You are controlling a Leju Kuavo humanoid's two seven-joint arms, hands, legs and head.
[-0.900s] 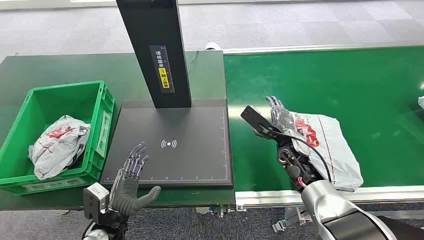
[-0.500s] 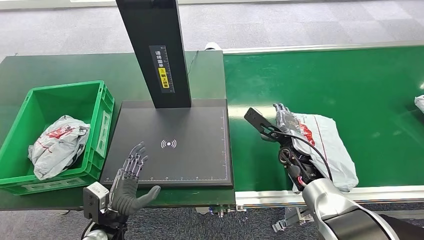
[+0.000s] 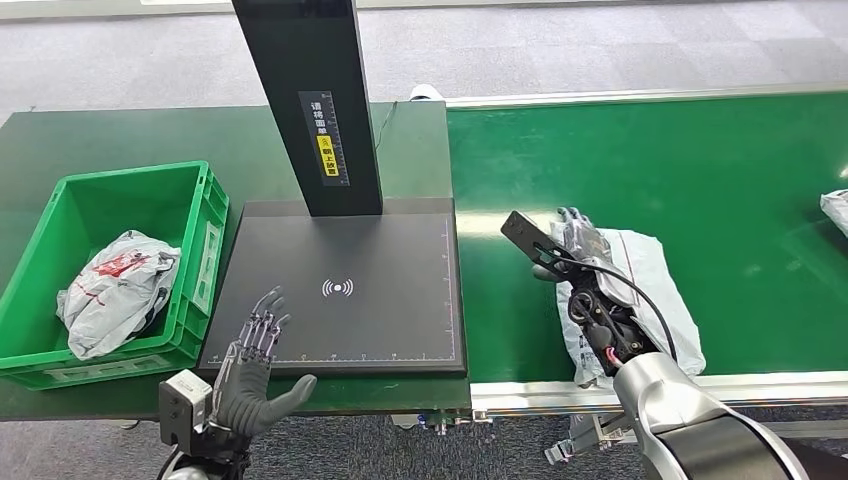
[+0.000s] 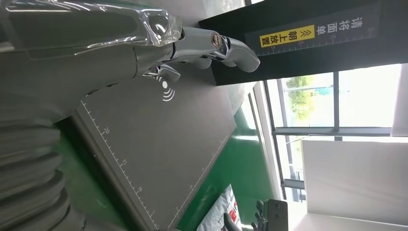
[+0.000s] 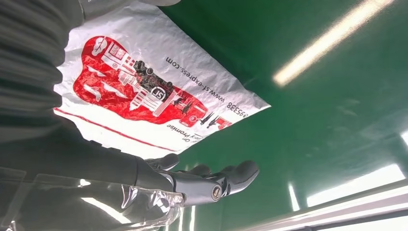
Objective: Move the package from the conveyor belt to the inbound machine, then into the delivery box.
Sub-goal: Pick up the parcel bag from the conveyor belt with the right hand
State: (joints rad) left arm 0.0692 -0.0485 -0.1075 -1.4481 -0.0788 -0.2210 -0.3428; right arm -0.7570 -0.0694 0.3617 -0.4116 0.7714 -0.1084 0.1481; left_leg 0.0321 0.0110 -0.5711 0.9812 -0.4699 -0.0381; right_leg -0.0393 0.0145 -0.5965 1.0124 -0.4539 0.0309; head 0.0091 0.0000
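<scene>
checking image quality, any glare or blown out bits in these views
Right wrist view: bright streaks of ceiling-light glare on the conveyor belt; print on the package stays sharp. Left wrist view: windows blown out white. Head view: evenly lit, soft sheen on the belt.

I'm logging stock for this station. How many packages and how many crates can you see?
Packages: 3, one under the right hand, one in the crate, one at the belt's far right edge.
Green crates: 1.
Total: 4.

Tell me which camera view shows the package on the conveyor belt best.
The right wrist view: the package lies close up, its red print and lettering readable. The head view shows its place on the conveyor belt, partly hidden behind the right hand. The left wrist view catches just a corner.
</scene>
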